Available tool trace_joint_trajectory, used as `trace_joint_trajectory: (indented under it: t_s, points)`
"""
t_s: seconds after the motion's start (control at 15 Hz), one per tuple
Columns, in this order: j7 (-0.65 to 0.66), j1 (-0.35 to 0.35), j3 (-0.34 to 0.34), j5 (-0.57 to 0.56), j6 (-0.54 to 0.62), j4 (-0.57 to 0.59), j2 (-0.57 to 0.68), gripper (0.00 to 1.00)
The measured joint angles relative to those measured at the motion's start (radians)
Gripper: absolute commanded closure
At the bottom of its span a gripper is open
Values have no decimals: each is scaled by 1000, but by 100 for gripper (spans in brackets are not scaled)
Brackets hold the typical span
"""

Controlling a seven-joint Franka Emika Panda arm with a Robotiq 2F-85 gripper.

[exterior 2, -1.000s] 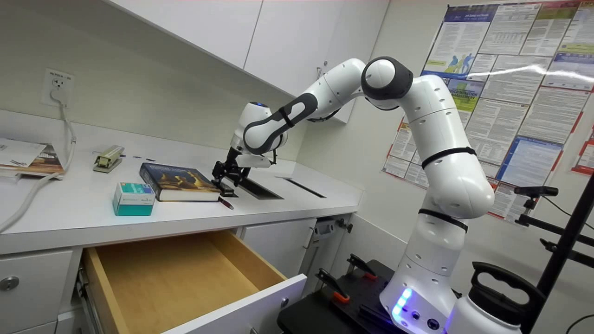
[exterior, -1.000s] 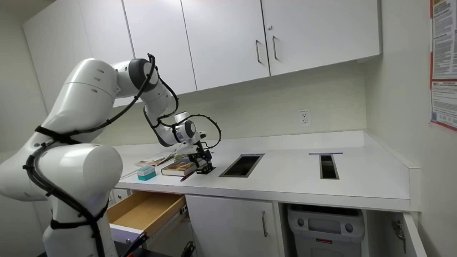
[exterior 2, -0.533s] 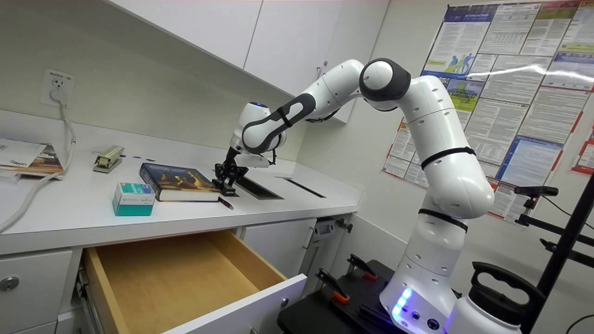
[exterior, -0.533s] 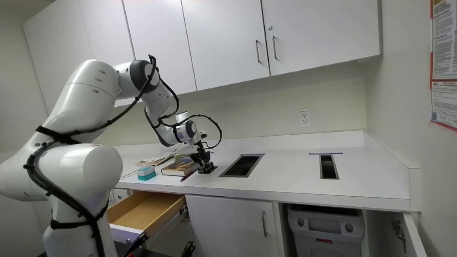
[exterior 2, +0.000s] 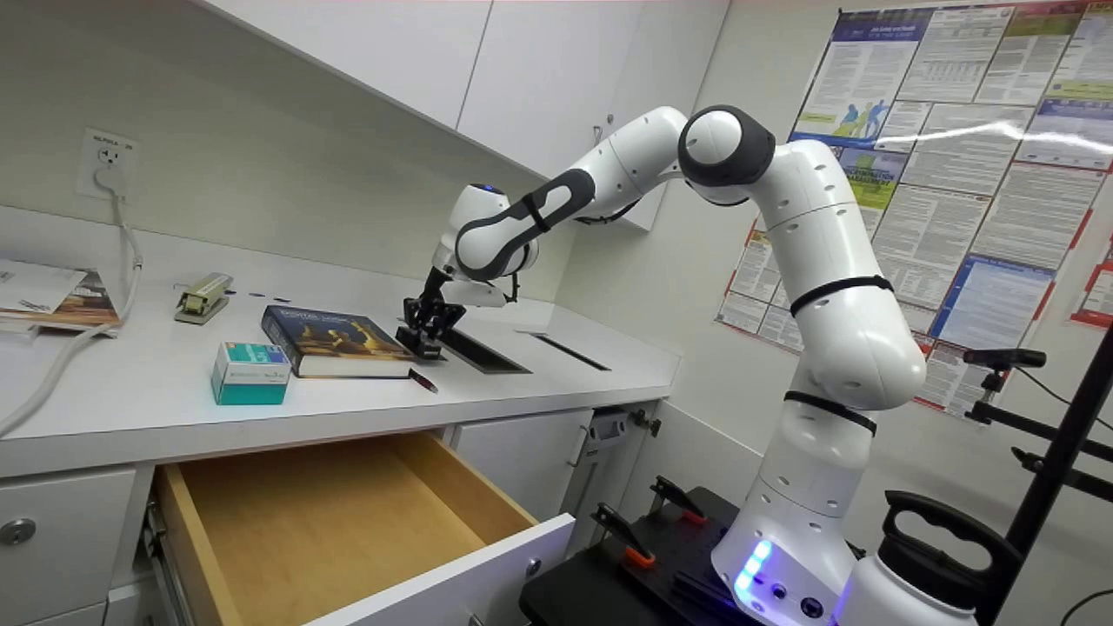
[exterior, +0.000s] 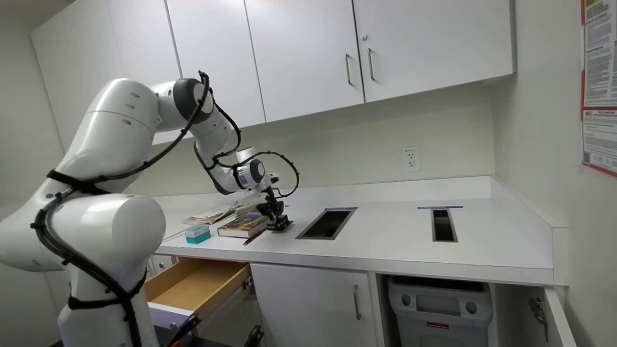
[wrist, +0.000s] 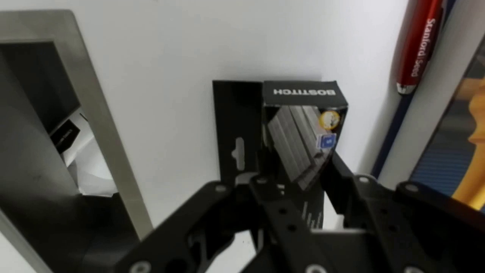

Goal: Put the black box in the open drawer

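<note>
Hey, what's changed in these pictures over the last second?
The gripper has closed on the black box and edged upward; the box seems to have risen slightly with it, though I can't tell whether it's clear of the counter. The open drawer, book, pen, teal box and stapler stayed put.

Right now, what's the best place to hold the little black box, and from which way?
On the black box, probably the two walls past either end of the BOSTITCH lettering, coming from above: its straight edges suggest flat gripping faces, and the tool straddles them. Avoid the flat black card sticking out beside it.
</note>
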Motion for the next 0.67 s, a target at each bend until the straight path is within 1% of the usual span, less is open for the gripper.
trace_joint_trajectory:
  t_s: [0.13,0.2,0.33,0.53,0.67]
  points:
    - [-19,0,6,2,-20,-25,-53,88]
    - [-38,-2,13,6,-53,-45,-91,88]
    - [-117,-12,43,30,-158,-98,-187,88]
    - [-253,-28,97,49,-349,-197,-351,88]
    - [-348,-35,131,74,-424,-274,-458,88]
